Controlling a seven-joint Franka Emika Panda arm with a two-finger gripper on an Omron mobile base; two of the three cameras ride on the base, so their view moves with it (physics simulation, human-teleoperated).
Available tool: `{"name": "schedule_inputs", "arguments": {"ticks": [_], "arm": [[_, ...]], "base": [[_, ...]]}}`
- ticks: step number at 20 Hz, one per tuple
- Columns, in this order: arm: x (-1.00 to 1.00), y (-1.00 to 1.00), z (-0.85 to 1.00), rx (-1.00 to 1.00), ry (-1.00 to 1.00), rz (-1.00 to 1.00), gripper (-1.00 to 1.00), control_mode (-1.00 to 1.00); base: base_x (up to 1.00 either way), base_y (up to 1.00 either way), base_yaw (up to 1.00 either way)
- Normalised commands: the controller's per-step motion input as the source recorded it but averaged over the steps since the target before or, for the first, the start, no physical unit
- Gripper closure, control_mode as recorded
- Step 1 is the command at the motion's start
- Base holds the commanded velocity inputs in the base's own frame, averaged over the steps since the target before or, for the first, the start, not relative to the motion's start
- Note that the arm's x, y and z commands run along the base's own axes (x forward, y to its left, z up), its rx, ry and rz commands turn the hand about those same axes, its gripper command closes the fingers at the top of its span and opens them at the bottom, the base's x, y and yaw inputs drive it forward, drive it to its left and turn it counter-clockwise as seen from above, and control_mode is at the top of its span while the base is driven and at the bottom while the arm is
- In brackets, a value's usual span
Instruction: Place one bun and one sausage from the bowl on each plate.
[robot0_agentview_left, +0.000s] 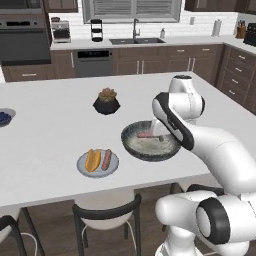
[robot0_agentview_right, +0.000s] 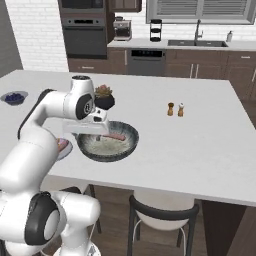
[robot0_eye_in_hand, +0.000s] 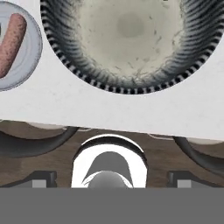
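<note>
At centre of the left base frame, the dark speckled-rim bowl holds one pink sausage on the white worktop, left of it a grey plate with bun, dark cabinets behind; whether the fingers are open I cannot tell.

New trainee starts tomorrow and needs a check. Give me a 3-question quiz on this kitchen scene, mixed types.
1. True or false: the grey plate holds both a bun and a sausage.
2. What shows inside the bowl? A) a second sausage B) two buns C) blueberries
3. Fill in: the black pot behind the bowl holds a ___.

Key: 1 true; 2 A; 3 succulent.
</note>
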Motion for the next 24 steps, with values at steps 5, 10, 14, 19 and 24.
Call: {"name": "schedule_inputs", "arguments": {"ticks": [5, 10, 14, 19, 24], "arm": [[0.69, -0.3, -0.03, 0.0, 0.0, 0.44, -1.0, -1.0], [0.66, -0.05, -0.12, 0.0, 0.0, 0.44, -1.0, -1.0], [0.56, 0.0, -0.42, -0.01, -0.06, 0.43, -1.0, -1.0], [0.41, 0.0, -0.49, -0.05, -0.09, 0.42, -1.0, -1.0], [0.56, 0.01, -0.52, -0.08, -0.01, 0.24, -1.0, -1.0]], "base": [[0.0, 0.0, 0.0], [0.0, 0.0, 0.0], [0.0, 0.0, 0.0], [0.0, 0.0, 0.0], [0.0, 0.0, 0.0]]}}
